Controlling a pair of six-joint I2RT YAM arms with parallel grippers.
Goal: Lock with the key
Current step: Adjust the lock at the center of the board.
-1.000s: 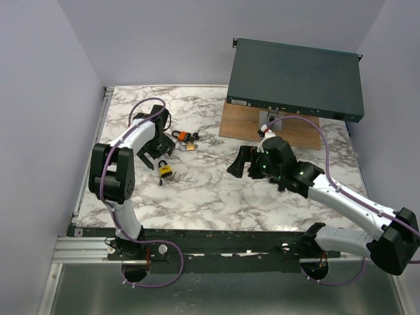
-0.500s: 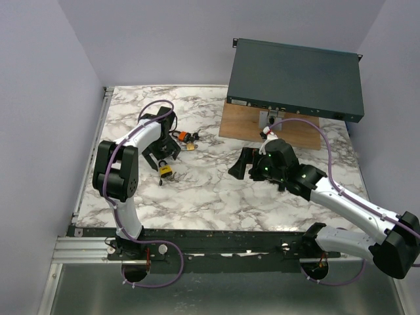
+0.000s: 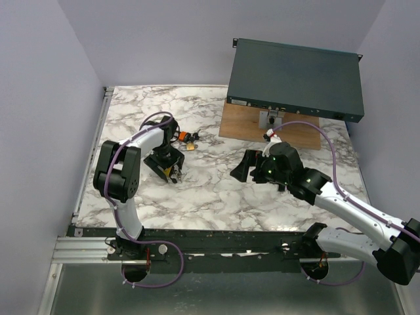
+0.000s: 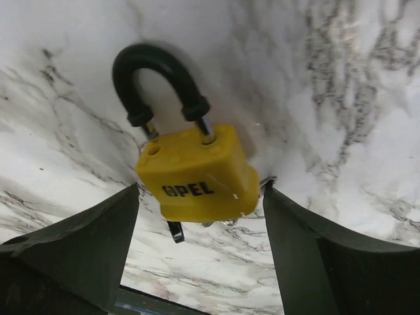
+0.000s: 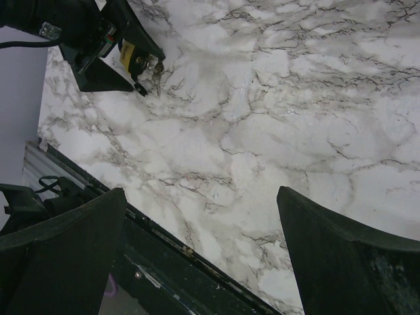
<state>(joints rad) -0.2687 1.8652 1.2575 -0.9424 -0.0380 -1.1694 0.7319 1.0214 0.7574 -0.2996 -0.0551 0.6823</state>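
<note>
— Start at the left jaws. What do you record?

— Left gripper [image 4: 200, 191]: jaws spread, one finger on each flank of the yellow padlock [image 4: 197, 176], pinching nothing. The finger [image 4: 308, 249] on the wrist view's right sits just at the edge of the body. Contact I cannot confirm.

— And the lock itself?

— It lies flat on the marble table [image 3: 216, 190], well apart from the wooden board [image 3: 239, 128], out on the left arm's side of it. The black shackle [image 4: 154, 75] points away from the wrist. A key [image 4: 174, 231] shows beneath the base (whether it is seated in the keyway, I cannot tell).

— Right arm?

— Right gripper [image 5: 200, 197]: jaws wide, empty, hovering over bare marble just off the board's near edge. A second padlock [image 3: 186, 136], orange, lies nearer the board than the yellow one, with no gripper on it.

— Your judgement on the step in hand?

— Securing the body. I would close squarely on the flat flanks, low on the casing. Both fingers should stay off the shackle and clear of the key end, so the right gripper has room to reach in. A skewed pinch on that smooth casing would likely spin it on the marble. Take a firm hold first, then present the key end toward the board.
</note>
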